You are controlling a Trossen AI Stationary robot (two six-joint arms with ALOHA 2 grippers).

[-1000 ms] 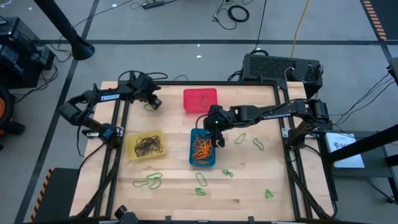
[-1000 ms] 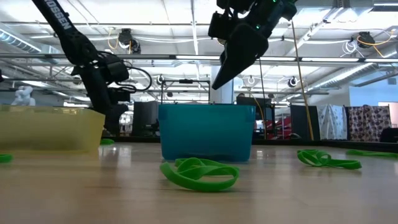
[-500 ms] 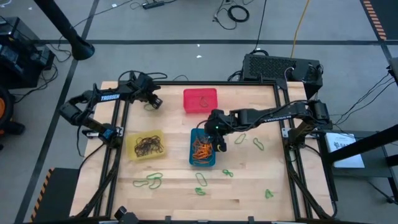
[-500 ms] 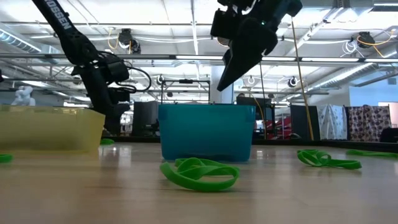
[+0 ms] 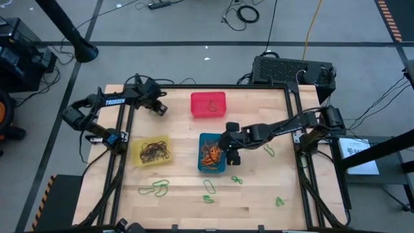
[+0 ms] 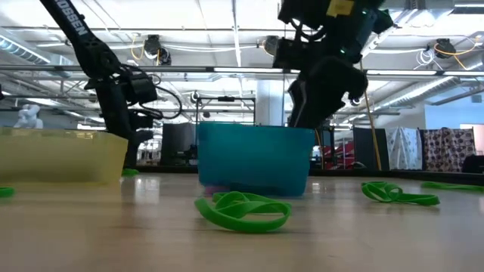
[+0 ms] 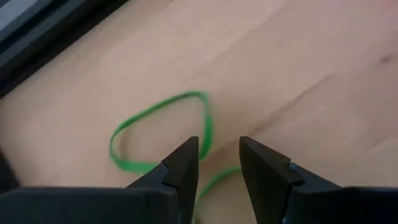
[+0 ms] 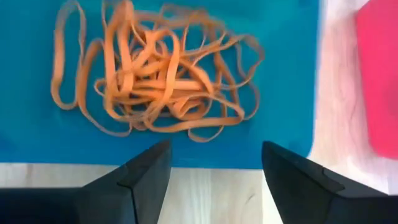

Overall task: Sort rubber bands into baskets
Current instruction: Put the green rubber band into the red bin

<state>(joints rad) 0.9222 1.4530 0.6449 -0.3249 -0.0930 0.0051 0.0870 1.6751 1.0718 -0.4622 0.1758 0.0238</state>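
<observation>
**Inspector:** Baskets?

**Recorder:** Blue basket [image 5: 202, 138], tabletop [image 5: 259, 194] centre, holds orange rubber bands [image 8: 155, 81]. Yellow basket [image 5: 136, 154] at 9 o'clock of it holds dark bands [image 5: 155, 151]. Red basket [image 5: 199, 100] at 12 o'clock holds one band. Green bands [image 5: 155, 188] lie loose around 6 o'clock.

**Inspector:** Claws?

**Recorder:** Right claw [image 5: 231, 155] spread wide, empty, at the blue basket's 3 o'clock rim. Left claw [image 7: 217, 158] partly open over a green band [image 7: 158, 130], gripping nothing.

**Inspector:** Changes?

**Recorder:** Right claw has dropped lower, shifting towards the basket's rim.

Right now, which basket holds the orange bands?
The blue rectangular plastic basket, mid-table; the yellow one holds dark bands, the red one almost nothing.
</observation>
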